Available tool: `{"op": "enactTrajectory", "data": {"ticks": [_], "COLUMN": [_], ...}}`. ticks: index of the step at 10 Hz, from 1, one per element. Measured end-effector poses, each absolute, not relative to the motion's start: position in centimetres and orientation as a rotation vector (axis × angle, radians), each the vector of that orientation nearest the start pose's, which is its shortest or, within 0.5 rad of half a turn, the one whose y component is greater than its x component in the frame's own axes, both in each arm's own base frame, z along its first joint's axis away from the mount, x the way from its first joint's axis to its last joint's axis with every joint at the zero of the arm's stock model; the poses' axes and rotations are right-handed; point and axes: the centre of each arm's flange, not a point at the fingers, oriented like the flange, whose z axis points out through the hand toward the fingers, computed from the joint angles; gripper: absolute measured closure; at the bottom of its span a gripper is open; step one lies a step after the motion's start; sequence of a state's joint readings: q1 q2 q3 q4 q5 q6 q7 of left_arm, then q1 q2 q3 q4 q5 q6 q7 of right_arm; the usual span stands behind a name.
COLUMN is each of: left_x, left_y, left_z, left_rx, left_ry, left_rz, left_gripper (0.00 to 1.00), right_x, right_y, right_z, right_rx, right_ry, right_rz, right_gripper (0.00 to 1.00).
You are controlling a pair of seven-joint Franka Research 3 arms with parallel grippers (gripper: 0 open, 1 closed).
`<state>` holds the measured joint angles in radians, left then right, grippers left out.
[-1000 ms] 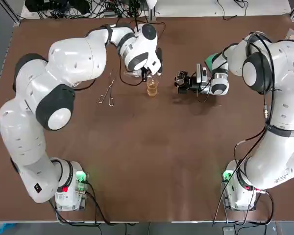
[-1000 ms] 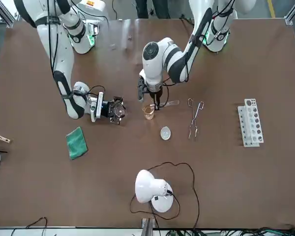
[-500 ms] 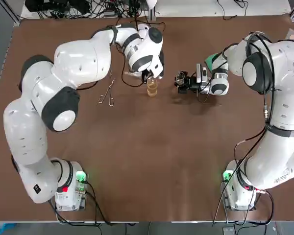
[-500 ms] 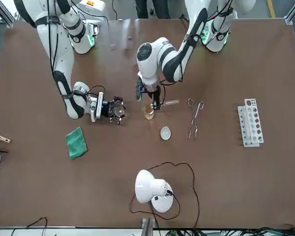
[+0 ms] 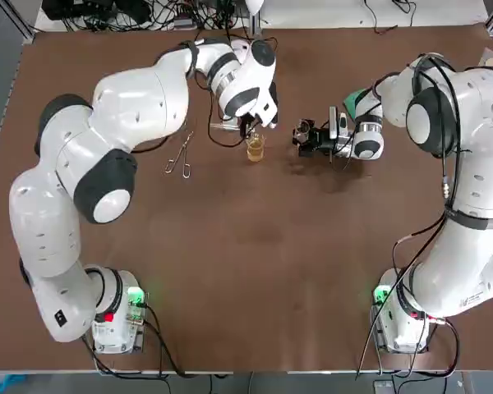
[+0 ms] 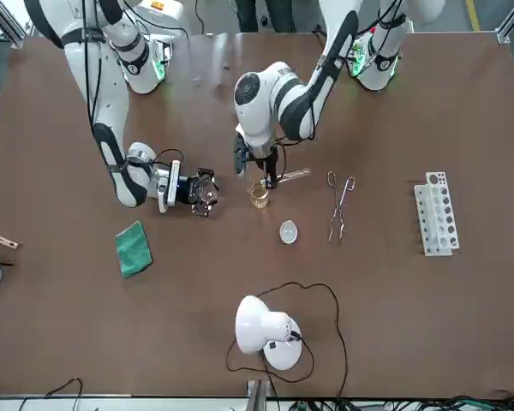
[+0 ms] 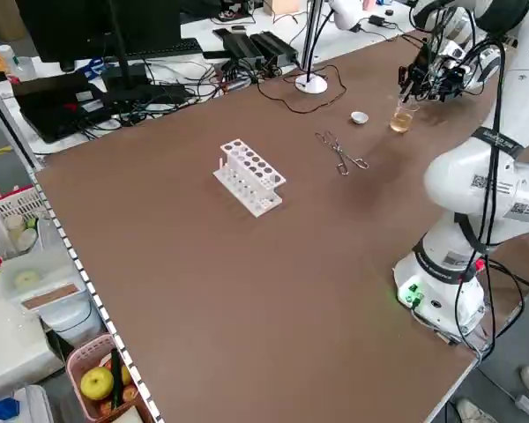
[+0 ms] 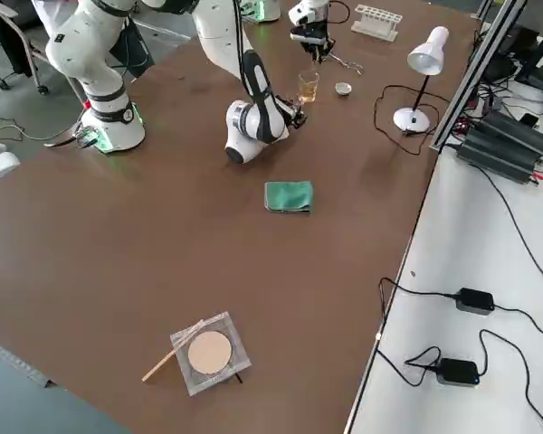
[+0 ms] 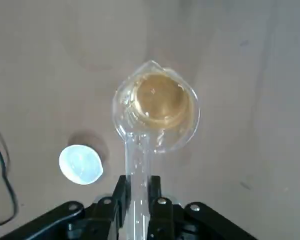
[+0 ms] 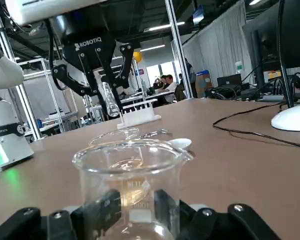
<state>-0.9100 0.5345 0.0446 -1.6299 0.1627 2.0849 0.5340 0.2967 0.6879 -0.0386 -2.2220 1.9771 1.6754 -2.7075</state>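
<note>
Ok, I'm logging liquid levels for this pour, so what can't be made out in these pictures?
- The test tube in the left pincer: left wrist view, clear glass, any liquid inside unreadable; its gripped end runs off the edge.
- The amber beaker: fill marks too small in every view.
- The clear beaker in the right pincer: right wrist view cuts off its base; top view, too small.

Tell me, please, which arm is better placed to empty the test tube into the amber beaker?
Left. The left hand grips the test tube right above the amber beaker; the right hand sits aside, holding a clear beaker.
</note>
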Motion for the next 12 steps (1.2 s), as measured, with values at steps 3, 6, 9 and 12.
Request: {"op": "enactTrajectory", "data": {"ticks": [3,6,9,12], "left_x": [49.2,56.1,61.4,64.3], "left_y": [-47.9,-41.2,-30.8,-18.0], "left_z": [32.3,36.5,41.3,41.2], "left_rx": [-2.369,-2.401,-2.422,-2.408], "left_ry": [1.969,2.088,2.232,2.343], "left_rz": [0.015,-0.19,-0.42,-0.67], "left_gripper": [0.79,0.79,0.79,0.79], "right_x": [45.4,45.4,45.1,44.3], "right_y": [21.0,21.1,22.4,25.1], "right_z": [8.1,8.1,8.2,8.5], "right_rx": [-1.428,-1.429,-1.433,-1.444], "right_ry": [-0.984,-0.981,-0.948,-0.849], "right_rz": [-1.15,-1.152,-1.143,-1.094], "right_gripper": [0.61,0.61,0.61,0.61]}}
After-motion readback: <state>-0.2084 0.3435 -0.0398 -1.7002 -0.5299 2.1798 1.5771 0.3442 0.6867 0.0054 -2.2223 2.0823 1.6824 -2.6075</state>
